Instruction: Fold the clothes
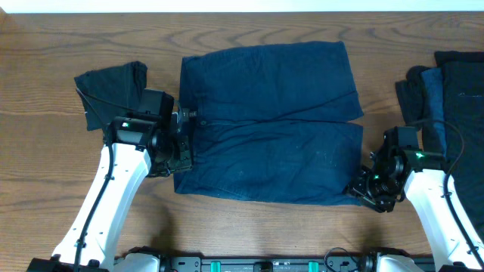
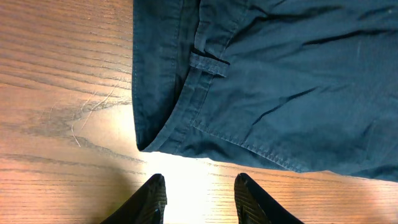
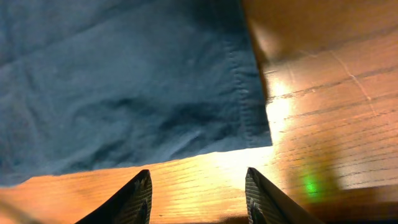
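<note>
Nothing legible anywhere in view. No print, tag or brand mark to be read on the spread navy-blue cloth shorts (image 1: 268, 121), even close up along the stitched waistband and hem. None on the rumpled black garment (image 1: 113, 87) at the left, nor on the stack of dark folded garments (image 1: 454, 98) at the right. No lettering, number or sign on the brown wood-grain table (image 1: 45, 166).
</note>
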